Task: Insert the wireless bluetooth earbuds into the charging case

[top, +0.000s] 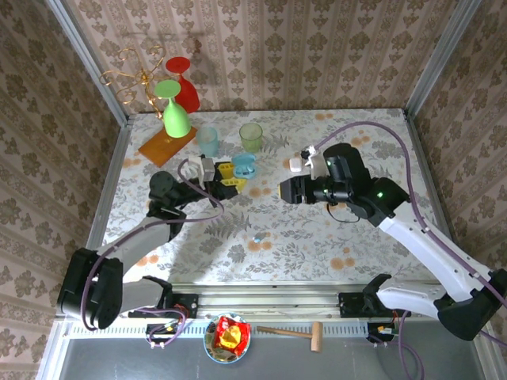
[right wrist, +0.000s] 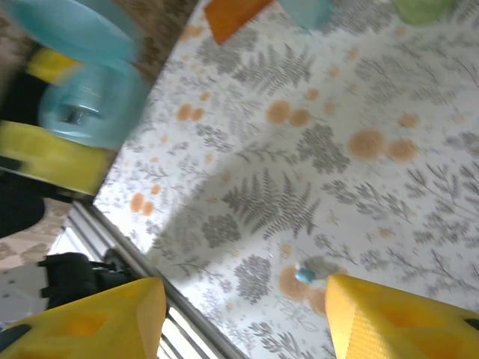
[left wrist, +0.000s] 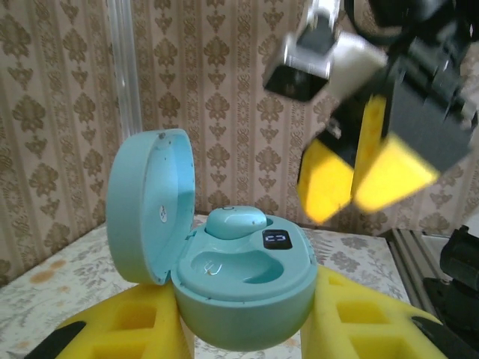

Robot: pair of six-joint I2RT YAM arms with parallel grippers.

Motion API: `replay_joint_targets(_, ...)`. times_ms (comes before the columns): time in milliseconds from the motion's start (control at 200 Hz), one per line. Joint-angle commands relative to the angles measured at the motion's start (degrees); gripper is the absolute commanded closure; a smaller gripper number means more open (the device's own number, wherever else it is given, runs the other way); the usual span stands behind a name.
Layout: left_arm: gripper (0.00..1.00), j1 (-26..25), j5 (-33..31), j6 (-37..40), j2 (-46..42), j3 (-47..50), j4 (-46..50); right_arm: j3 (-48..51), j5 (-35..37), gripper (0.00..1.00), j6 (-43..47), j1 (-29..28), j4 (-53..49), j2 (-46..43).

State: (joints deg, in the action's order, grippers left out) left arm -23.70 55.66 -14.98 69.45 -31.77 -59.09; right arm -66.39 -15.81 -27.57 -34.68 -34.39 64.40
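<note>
A light-blue charging case [left wrist: 243,288] sits with its lid [left wrist: 147,209] swung open, clamped between the yellow fingers of my left gripper [left wrist: 247,325]. One pale-blue earbud [left wrist: 234,222] is seated in the far slot; the near slot [left wrist: 224,265] is bare. In the top view the case [top: 244,165] hangs at the left gripper [top: 234,178], left of table centre. My right gripper [top: 286,191] hovers just right of it, open with nothing between its fingers [right wrist: 90,321]. A second small blue earbud [right wrist: 304,274] lies loose on the tablecloth [top: 258,237], near the front.
At the back are a green cup [top: 251,136], a pale-blue cup [top: 207,141], an upturned green glass [top: 176,111] hanging from a gold rack above an orange board [top: 162,147], and a red glass [top: 184,83]. Below the table's front rail lie a snack bowl [top: 227,336] and a wooden mallet [top: 295,332].
</note>
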Motion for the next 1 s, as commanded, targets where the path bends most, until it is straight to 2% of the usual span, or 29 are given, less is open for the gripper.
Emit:
replay_joint_targets(0,0.75,1.1,-0.3,0.2,-3.4,0.8,-0.1,6.7,5.6,0.41,-4.1,-0.9,2.2,1.2)
replay_joint_targets(180,0.75,1.8,-1.5,2.5,-7.5,1.0,4.8,14.0,6.8,0.44,-11.3,-5.4,9.9,7.2)
replay_joint_targets(350,0.74,2.1,-2.0,4.9,-9.9,1.1,9.4,14.6,4.2,0.46,-20.1,-11.2,14.1,17.7)
replay_joint_targets(495,0.74,2.4,-1.5,5.0,-9.9,1.9,8.6,14.8,0.0,0.51,-26.4,-14.5,21.2,24.4)
replay_joint_targets(670,0.74,2.6,-1.0,4.1,-10.1,2.4,7.0,14.5,0.1,0.56,-29.9,-16.3,23.6,28.7)
replay_joint_targets(995,0.74,2.8,0.3,4.2,-10.0,1.3,7.6,13.7,1.6,0.6,-32.8,-16.6,25.2,34.1)
